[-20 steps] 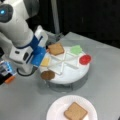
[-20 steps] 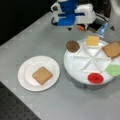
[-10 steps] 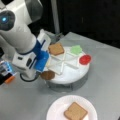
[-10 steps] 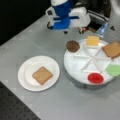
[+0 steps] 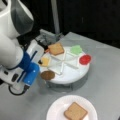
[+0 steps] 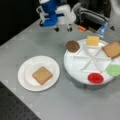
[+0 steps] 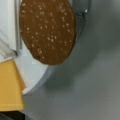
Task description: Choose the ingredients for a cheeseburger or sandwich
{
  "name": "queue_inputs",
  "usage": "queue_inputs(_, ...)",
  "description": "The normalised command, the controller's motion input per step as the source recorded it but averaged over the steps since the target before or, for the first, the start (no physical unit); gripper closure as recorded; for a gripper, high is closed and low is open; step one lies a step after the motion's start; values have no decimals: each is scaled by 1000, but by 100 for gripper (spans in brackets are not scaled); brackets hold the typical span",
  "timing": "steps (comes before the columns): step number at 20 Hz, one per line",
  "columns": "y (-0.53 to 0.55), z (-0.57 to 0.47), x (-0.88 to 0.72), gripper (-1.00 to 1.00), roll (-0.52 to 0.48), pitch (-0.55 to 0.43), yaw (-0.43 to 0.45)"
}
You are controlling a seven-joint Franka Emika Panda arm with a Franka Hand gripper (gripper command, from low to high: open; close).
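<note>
In a front view, a grey desk carries two round things: a white sectioned tray and a white paper plate near the desk's bottom edge. Two toast squares show: one toast square on the plate, one toast square on the tray at the tray's top rim. One yellow cheese square lies at the tray's left rim, one dark brown patty at its lower left rim, overhanging the edge. One green piece and one red piece sit on the tray's right side. The gripper hangs just beside the cheese, at the tray's left rim; its fingers are wide apart. Compared with half a second ago, the arm fills more of the left side; the food pieces lie as before.

In a front view from the opposite side, the same count holds. The gripper hovers over bare desk near the top edge, above and left of the patty and the cheese square, touching neither. The plated toast lies left of the tray.

In the wrist view, the patty fills the top, overhanging the tray rim, with the cheese at lower left. The gripper is not in view here.
</note>
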Motion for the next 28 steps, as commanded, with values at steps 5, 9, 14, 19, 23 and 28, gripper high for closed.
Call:
queue_inputs(5,-189,-173,179,-100,478,124,-11)
queue_inputs(9,-138,-180,181,-100,438,80,32)
queue_inputs(14,-185,-79,200,-100,366,51,54)
queue_inputs(19,-178,-55,214,-100,323,39,82)
queue_inputs(23,-128,-68,206,-100,351,16,98)
queue_inputs(28,-128,-93,224,-100,360,14,114)
